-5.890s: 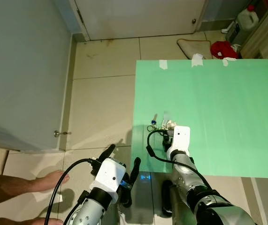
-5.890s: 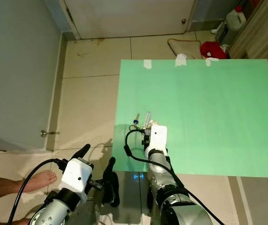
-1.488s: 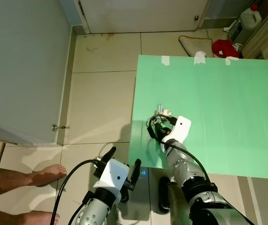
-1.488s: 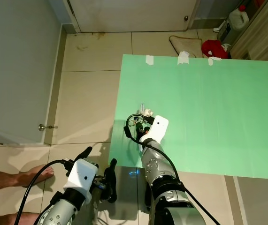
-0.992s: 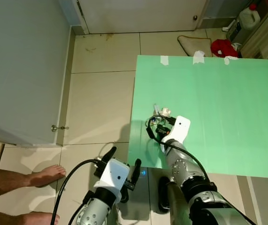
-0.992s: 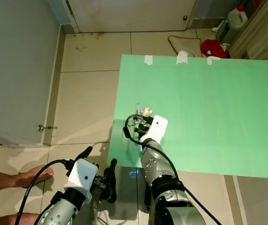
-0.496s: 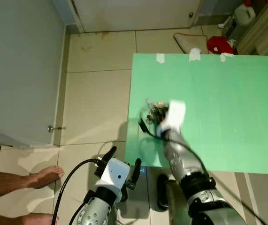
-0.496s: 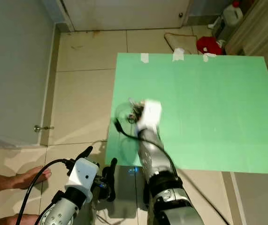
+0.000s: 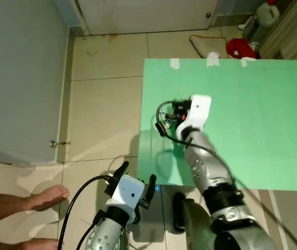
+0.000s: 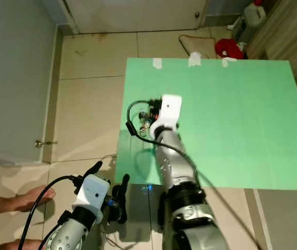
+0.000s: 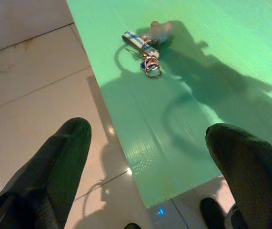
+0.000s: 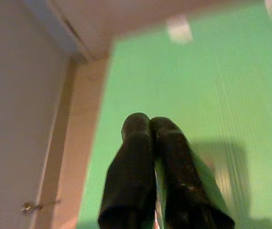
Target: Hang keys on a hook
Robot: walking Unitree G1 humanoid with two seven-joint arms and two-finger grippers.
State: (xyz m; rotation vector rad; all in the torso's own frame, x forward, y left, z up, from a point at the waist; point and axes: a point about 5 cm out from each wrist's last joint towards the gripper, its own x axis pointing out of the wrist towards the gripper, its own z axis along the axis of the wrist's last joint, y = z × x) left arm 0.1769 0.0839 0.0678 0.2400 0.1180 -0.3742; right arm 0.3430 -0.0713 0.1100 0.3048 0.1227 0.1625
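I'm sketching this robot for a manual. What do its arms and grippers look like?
Both arms are silver metal with a white boxy wrist housing. Looping black cables run to each wrist. The left gripper and right gripper each have two long, rounded black fingers.

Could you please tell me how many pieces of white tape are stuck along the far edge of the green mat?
3: one piece toward the robot's left, one near the middle, one further right.
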